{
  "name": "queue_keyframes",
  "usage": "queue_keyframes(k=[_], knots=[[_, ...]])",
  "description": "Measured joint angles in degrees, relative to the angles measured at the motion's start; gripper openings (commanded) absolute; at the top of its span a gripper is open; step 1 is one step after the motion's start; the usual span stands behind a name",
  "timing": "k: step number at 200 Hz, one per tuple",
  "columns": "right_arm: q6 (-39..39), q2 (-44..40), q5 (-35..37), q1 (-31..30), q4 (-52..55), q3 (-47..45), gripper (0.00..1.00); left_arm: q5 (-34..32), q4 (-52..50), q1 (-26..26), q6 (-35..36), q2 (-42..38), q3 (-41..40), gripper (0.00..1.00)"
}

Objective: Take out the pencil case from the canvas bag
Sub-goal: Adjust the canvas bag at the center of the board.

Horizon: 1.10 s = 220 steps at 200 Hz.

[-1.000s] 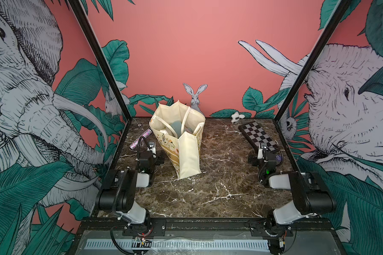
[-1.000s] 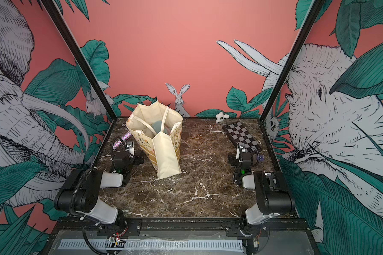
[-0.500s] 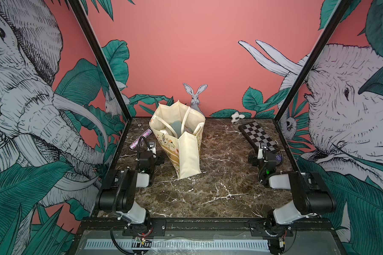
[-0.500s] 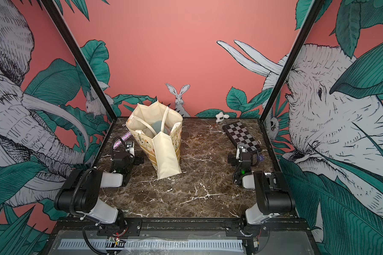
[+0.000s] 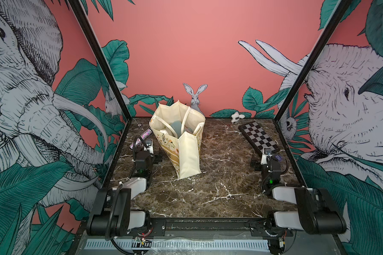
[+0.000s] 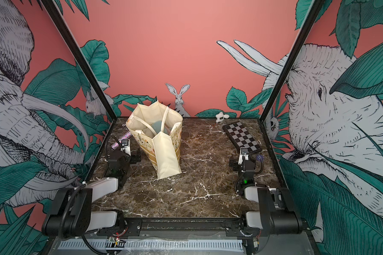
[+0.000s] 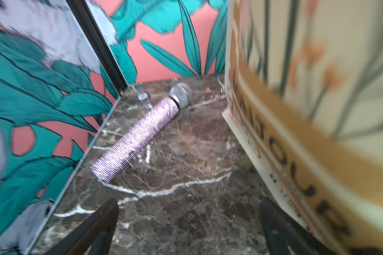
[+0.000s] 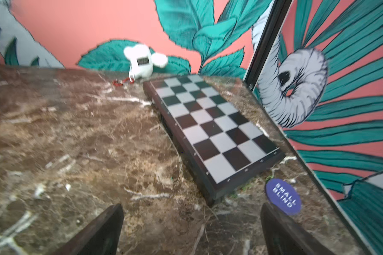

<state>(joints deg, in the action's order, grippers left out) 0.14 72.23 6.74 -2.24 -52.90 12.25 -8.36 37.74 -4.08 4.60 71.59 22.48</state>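
The cream canvas bag (image 5: pixel 187 152) stands upright at the back left of the marble table, mouth open, handles up; in both top views (image 6: pixel 164 154) its plain gusset faces forward. Inside its mouth a grey-blue rounded item (image 5: pixel 176 128) shows; I cannot tell whether it is the pencil case. My left gripper (image 5: pixel 150 154) hovers above the table just left of the bag, open and empty. In the left wrist view (image 7: pixel 187 205) the bag's printed face (image 7: pixel 318 110) is close beside one finger. My right gripper (image 5: pixel 264 161) (image 8: pixel 190 207) is open and empty at the right.
A glittery purple microphone (image 7: pixel 137 136) lies ahead of the left gripper by the left wall. A folded chessboard (image 8: pixel 212 132) lies ahead of the right gripper, with a blue "SMALL BLIND" chip (image 8: pixel 283 196) beside it. A white toy (image 5: pixel 237 117) sits at the back wall.
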Motion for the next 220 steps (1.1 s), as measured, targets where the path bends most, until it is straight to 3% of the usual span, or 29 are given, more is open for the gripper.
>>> queue_keyframes(k=[37, 81, 120, 162, 220], knots=[[5.2, -11.1, -0.5, 0.0, 8.9, 4.5, 0.99, -5.3, -15.4, 0.0, -6.3, -8.1, 6.3, 1.0], [16.3, -14.8, -2.1, 0.0, 21.7, 10.9, 0.99, -15.1, -39.2, 0.0, -19.3, -8.1, 18.5, 1.0], [27.8, -13.4, -1.2, 0.0, 40.3, 22.8, 0.99, -10.5, -46.2, 0.0, -26.3, -11.2, 18.4, 1.0], [33.0, -7.2, -12.2, -0.6, 47.6, 30.8, 0.99, -2.5, -50.7, 0.0, -29.6, -17.1, 16.8, 1.0], [34.4, 5.3, -19.1, -13.4, 62.6, 52.9, 0.99, -2.5, -69.7, 0.0, -31.3, -10.2, 35.8, 0.99]])
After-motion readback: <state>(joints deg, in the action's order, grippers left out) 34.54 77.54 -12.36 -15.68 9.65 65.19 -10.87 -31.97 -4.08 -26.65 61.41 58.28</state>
